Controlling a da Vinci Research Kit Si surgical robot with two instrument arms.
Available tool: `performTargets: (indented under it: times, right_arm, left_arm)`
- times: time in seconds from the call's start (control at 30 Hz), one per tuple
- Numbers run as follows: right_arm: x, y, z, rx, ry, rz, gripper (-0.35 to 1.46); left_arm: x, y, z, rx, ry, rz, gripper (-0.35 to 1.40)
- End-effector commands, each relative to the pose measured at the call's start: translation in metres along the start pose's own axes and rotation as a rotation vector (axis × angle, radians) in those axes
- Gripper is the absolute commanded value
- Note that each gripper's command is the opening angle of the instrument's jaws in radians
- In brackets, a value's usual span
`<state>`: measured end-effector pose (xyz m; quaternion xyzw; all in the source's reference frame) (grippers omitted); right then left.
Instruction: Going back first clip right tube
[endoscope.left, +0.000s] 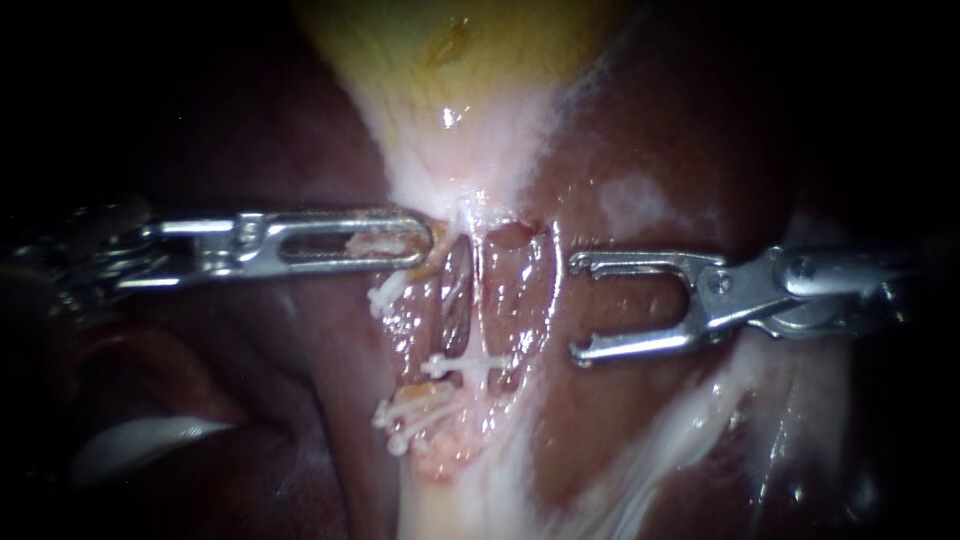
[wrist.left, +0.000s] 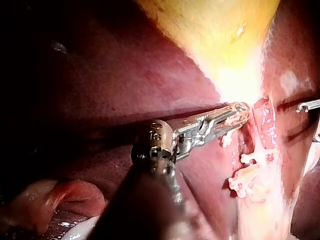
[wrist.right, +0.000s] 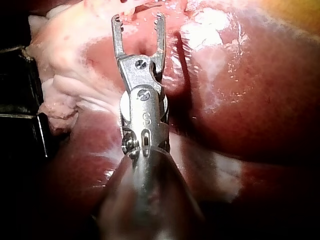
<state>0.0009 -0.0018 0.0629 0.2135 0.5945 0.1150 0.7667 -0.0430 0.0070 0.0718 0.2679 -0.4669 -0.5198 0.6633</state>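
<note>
Clip (endoscope.left: 465, 366), white and set crosswise, sits on the right tube (endoscope.left: 479, 295) toward the near end of its bared stretch, with its left end reaching toward the darker left tube (endoscope.left: 455, 300) beside it. Nearer, a cluster of white clips (endoscope.left: 415, 415) crowds the tubes' near end, and a lone clip (endoscope.left: 385, 296) sticks out to the left of the left tube. Right of the clipped tube is an open window of red tissue bounded by a pale rim (endoscope.left: 553, 280). Just past that rim the right instrument (endoscope.left: 577, 307) stands clear, touching nothing. Its jaws are spread wide and empty, tips pointing left, and its shaft comes in level from the right over the liver (endoscope.left: 650, 150). The left instrument (endoscope.left: 422, 242) reaches in level from the left. Its jaws are closed on the pale tissue (endoscope.left: 440, 170) under the yellow gallbladder (endoscope.left: 450, 50), at the tubes' far end, with its near edge just beside the lone clip.
</note>
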Motion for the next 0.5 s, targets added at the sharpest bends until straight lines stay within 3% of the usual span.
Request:
performTargets:
  times: [0.03,0.23,0.5]
  right_arm:
    - [0.0,0.0,-0.0001,0.001,0.0,0.0,0.5]
    - [0.0,-0.0001,-0.0003,0.002,0.0,-0.001,0.5]
    - [0.0001,-0.0004,-0.0003,0.002,0.003,-0.001,0.5]
  left_arm:
    - [0.0001,0.0004,0.0005,-0.005,0.007,0.005,-0.35]
    - [0.0004,0.0016,0.0015,-0.009,0.014,0.009,-0.35]
    - [0.0004,0.0013,0.0013,-0.009,0.013,0.009,-0.35]
